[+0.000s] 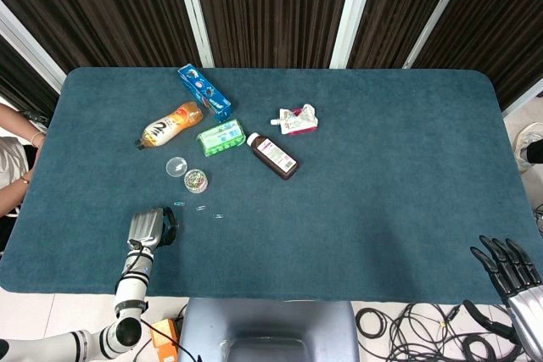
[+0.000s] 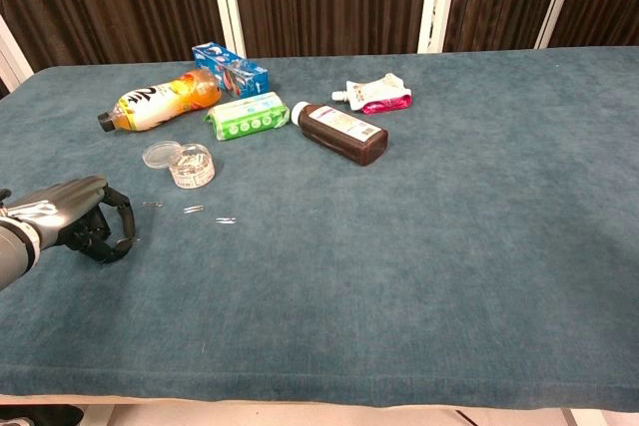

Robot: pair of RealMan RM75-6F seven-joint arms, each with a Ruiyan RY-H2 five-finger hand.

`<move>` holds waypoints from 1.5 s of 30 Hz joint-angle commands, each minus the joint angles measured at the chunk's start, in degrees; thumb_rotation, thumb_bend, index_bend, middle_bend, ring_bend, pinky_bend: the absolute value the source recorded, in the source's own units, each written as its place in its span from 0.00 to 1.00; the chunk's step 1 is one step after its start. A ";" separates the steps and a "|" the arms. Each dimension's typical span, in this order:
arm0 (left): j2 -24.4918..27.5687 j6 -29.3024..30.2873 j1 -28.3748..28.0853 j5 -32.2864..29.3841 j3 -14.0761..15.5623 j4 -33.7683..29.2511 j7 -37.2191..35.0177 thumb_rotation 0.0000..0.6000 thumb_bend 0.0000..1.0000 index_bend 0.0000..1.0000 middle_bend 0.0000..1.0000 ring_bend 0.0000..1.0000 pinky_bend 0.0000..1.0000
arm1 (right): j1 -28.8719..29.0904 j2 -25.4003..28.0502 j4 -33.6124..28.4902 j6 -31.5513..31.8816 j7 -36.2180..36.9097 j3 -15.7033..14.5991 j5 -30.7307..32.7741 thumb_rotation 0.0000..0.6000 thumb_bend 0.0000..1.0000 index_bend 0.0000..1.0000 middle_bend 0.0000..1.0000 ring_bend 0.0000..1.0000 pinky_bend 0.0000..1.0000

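The left hand rests on the blue felt-covered bench, its fingers curled down with tips on a small metal paper clip; whether they grip it cannot be told. Three more loose paper clips lie just beyond, near the small clear round tub. The right hand hangs off the bench's near edge, fingers spread, holding nothing.

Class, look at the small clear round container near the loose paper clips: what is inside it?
The clear container stands open, its lid lying beside it. Inside is a small heap of colourful bits, probably paper clips like those on the table; they are too small to identify surely.
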 commanded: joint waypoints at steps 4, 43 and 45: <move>0.42 0.69 0.05 0.21 -0.01 -0.66 -0.26 1.00 0.37 0.63 1.00 1.00 1.00 | 0.00 -0.02 0.07 0.02 0.00 -0.01 -0.04 1.00 0.18 0.00 0.00 0.00 0.00; 0.92 -1.41 -9.79 -2.07 -13.06 4.71 -4.94 1.00 0.46 0.65 1.00 1.00 1.00 | 0.10 0.18 -0.11 -0.02 0.61 0.33 0.67 1.00 0.18 0.00 0.00 0.00 0.00; 0.02 -2.70 -11.05 -3.63 -13.72 7.09 -4.94 1.00 0.46 0.65 1.00 1.00 1.00 | 0.06 0.24 -0.03 0.06 0.92 0.37 0.87 1.00 0.18 0.00 0.00 0.00 0.00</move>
